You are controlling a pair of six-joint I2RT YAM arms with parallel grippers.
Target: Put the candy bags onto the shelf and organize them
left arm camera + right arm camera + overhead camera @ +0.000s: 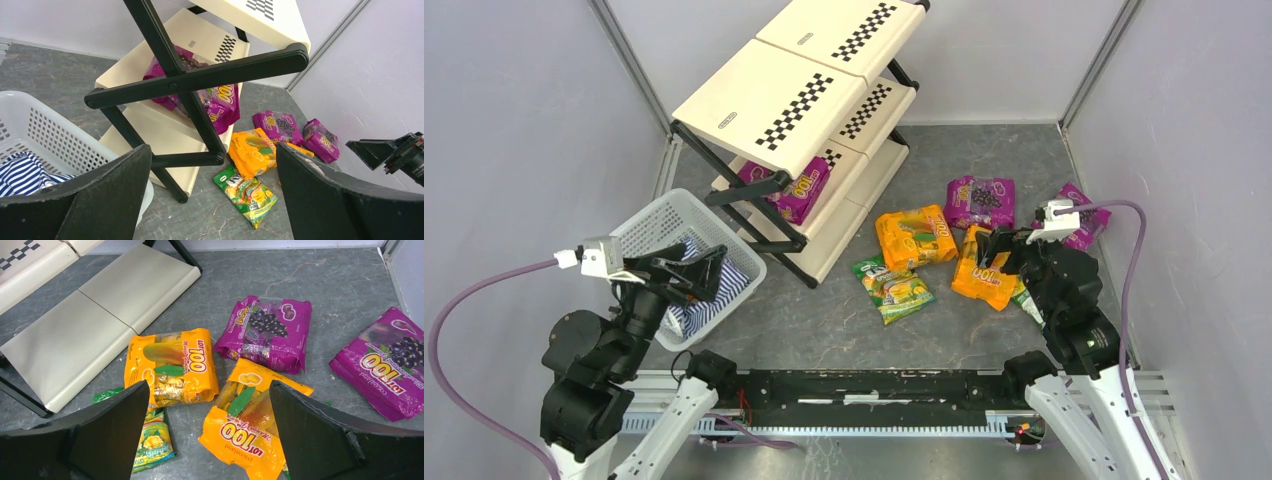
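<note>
Top external view: the three-tier shelf (769, 105), cream panels with checkered strips on a black frame, stands at 11 o'clock on the grey table. One purple bag (799, 192) already lies on its middle tier. A white mesh basket (649, 225) sits at 8 o'clock. Above it hangs the left gripper (212, 150), jaws wide and empty, facing the shelf's near end. At 3 o'clock the right gripper (207, 387) hovers with jaws fully spread, holding nothing, over an orange bag (245, 425) just below.

The film looks slick and the packet pillowy, so a pinch on its flat face may slide off. A green edge peeks from under this bag, and closing jaws could drag a second packet along. The shelf's black crossbars bar the near end of the tiers and could snag a dangling bag.

The loose candy bags cluster around the right gripper: a second orange bag (914, 238) and a green bag (894, 290) toward 9 o'clock of it, and two purple bags (980, 202) toward 12 and 2. All are flat, glossy and lumpy with sweets. The orange ones carry mango art and "LOT 100" lettering, the purple dark grapes, the green yellow fruit.
</note>
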